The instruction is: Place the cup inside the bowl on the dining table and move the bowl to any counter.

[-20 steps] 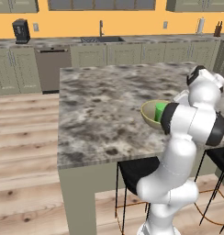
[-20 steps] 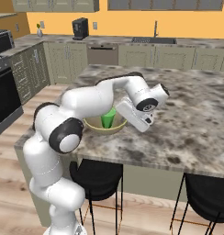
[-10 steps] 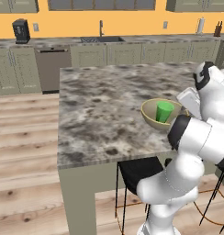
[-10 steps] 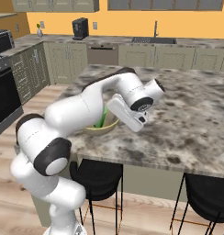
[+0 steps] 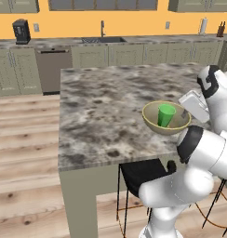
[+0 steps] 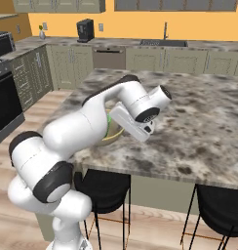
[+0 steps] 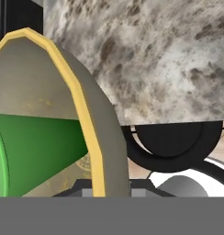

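The cup [image 5: 166, 115] already stands inside the bowl [image 5: 155, 124] at the table's [image 5: 101, 116] near left side. The hand [image 7: 103, 190], nearly closed, pinches the bowl's rim; carrying it to a counter remains.

Mottled marble dining table [image 5: 101, 107], polished

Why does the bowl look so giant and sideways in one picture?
Hand view: camera sits right against the bowl, rolled sideways, so its rim looms and the cup looks stretched. Left base view: bowl small, sharp, evenly lit, no glare.
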